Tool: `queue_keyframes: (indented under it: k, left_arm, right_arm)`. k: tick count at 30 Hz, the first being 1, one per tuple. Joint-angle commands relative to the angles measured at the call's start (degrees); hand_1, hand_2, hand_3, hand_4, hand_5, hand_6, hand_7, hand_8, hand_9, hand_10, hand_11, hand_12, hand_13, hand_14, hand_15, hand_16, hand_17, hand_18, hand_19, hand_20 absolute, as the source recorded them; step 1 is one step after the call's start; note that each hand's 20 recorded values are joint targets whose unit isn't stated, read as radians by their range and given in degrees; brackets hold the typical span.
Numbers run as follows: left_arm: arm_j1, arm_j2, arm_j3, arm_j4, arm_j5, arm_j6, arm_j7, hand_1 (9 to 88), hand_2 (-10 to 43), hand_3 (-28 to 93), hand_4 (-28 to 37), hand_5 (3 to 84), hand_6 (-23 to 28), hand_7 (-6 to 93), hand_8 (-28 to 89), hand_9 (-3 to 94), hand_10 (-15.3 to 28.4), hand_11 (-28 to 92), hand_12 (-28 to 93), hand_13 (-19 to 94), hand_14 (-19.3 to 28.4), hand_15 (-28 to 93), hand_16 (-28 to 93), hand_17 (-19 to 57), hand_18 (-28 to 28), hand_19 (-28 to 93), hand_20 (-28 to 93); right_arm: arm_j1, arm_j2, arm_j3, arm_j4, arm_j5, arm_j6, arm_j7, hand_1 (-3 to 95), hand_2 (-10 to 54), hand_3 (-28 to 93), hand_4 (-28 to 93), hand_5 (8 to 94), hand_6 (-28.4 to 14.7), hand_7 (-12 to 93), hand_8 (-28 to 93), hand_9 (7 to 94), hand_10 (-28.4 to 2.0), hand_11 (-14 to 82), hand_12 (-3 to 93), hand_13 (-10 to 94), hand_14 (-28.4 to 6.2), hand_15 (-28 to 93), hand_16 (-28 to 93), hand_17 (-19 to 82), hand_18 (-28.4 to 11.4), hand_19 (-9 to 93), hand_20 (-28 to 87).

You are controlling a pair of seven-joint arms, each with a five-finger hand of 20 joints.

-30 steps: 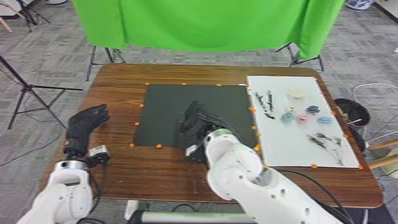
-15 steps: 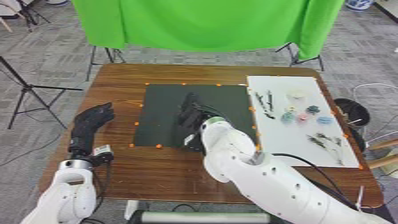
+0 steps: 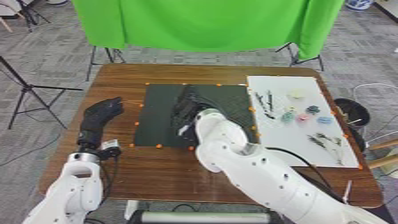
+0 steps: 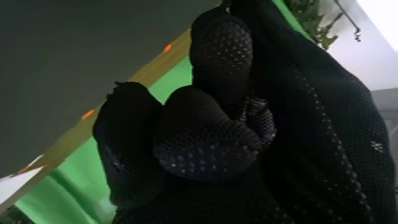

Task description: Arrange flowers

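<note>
flowers (image 3: 303,117) and dark stems (image 3: 269,102) on the white sheet (image 3: 282,145), right hand (image 3: 186,102) over the dark mat (image 3: 158,120) left of the sheet, its grip unclear, left hand (image 3: 99,114) relaxed, farther left

From where I stand, both arms are white and smoothly rounded, the left one (image 3: 80,187) jointed like its fellow; the right one (image 3: 240,155) is dotted with small dark screw holes along its shell. A black cable (image 3: 305,159) loops beside it. The left wrist has a silvery collar (image 3: 86,151) and a little pale-and-black box (image 3: 110,145). The left robot hand (image 3: 98,118) and right robot hand (image 3: 186,103) wear black fabric gloves, the right showing fine mesh, tiny pale dots and a stitched seam (image 4: 330,132).
</note>
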Motion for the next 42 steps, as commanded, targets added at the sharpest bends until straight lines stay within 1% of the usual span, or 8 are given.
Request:
queue_keyframes:
  k: [1,4,5,8,10,26,35,42]
  left_arm:
    - [0.77,-0.12,0.08,0.12,-0.12,-0.08,0.34,26.2,-5.1,71,-23.3,50.9,2.5,18.9,-9,48.5,12.9,20,10,39,16.6,28,0,8.2,13.9,19,24]
    - [0.47,-0.18,0.17,0.29,-0.46,0.28,0.26,26.1,-5.3,71,-23.3,50.9,2.5,18.8,-9,48.5,12.9,20,10,39,16.6,28,0,8.2,13.9,19,24]
    - [0.84,-0.23,0.05,-0.08,-0.58,0.58,0.19,26.2,-5.2,71,-23.3,50.9,2.5,18.8,-9,48.5,12.9,20,10,39,16.6,28,0,8.2,13.9,19,24]
    - [0.22,-0.26,0.37,0.34,-0.34,0.23,0.13,26.2,-5.2,71,-23.3,50.9,2.5,18.9,-9,48.5,12.9,20,10,39,16.6,27,0,8.1,13.9,19,24]
    - [0.49,-0.27,0.32,0.12,-0.35,0.32,0.21,26.2,-5.3,71,-23.3,50.9,2.5,18.8,-9,48.5,12.9,20,10,39,16.6,28,0,8.1,13.9,19,24]
    - [0.4,-0.8,0.54,0.05,-0.43,-0.13,0.62,26.1,-5.4,71,-23.1,51.0,2.6,18.7,-9,48.5,13.0,20,10,39,16.6,28,0,8.1,13.9,19,24]
    - [0.21,-0.82,0.72,0.03,-0.34,-0.42,0.55,26.1,-5.7,71,-22.7,50.9,2.6,18.7,-9,48.5,12.9,20,10,39,16.7,27,0,8.0,13.9,19,24]
    - [0.44,-0.84,0.47,-0.19,-0.3,-0.59,0.4,26.1,-5.8,71,-22.7,50.9,2.6,18.6,-9,48.3,12.9,20,10,38,16.7,27,0,7.9,14.0,19,24]
  right_arm:
    - [-0.43,-1.16,-2.93,-0.83,1.91,2.78,-0.59,57.2,-9.5,58,23,68.6,-5.6,50,18,88.8,-12.0,41.3,39.2,94,2.5,67,23,78,-4.3,92,45]
    - [-0.27,-1.56,-3.21,-0.4,3.12,3.36,-1.24,57.1,-9.5,58,23,68.5,-5.7,51,17,88.9,-12.1,41.1,38.4,94,2.2,66,23,78,-4.2,92,44]
    - [-0.36,-1.7,-3.27,-0.35,3.48,3.41,-1.42,57.1,-9.5,58,22,68.5,-5.8,51,16,88.9,-12.1,41.0,38.1,94,2.2,66,23,78,-4.1,92,44]
    - [-0.53,-1.86,-3.51,-0.03,3.96,4.23,-1.38,56.8,-9.5,59,22,68.2,-5.9,51,15,89.0,-12.1,40.8,37.3,94,1.8,65,23,78,-4.1,92,44]
    - [-0.67,-1.89,-3.68,-0.03,3.62,3.73,-1.24,56.5,-9.5,59,21,68.2,-6.0,52,15,89.2,-12.1,40.3,36.8,94,1.7,65,23,77,-4.1,91,44]
    - [-1.77,-2.07,-4.39,3.55,4.72,3.85,0.44,56.5,-9.5,61,17,68.3,-6.3,52,13,90.2,-12.0,36.9,35.2,94,0.9,63,23,77,-4.0,89,44]
    - [-1.34,-2.02,-5.65,2.87,6.81,4.94,0.34,56.6,-9.5,61,16,68.5,-6.1,52,12,90.4,-12.0,36.8,34.8,94,0.9,63,23,78,-4.1,89,44]
    - [-1.63,-2.13,-4.89,2.55,7.92,2.82,0.61,56.3,-9.5,61,15,68.5,-6.0,52,12,90.9,-12.0,35.5,34.2,94,0.4,62,23,77,-3.8,88,44]
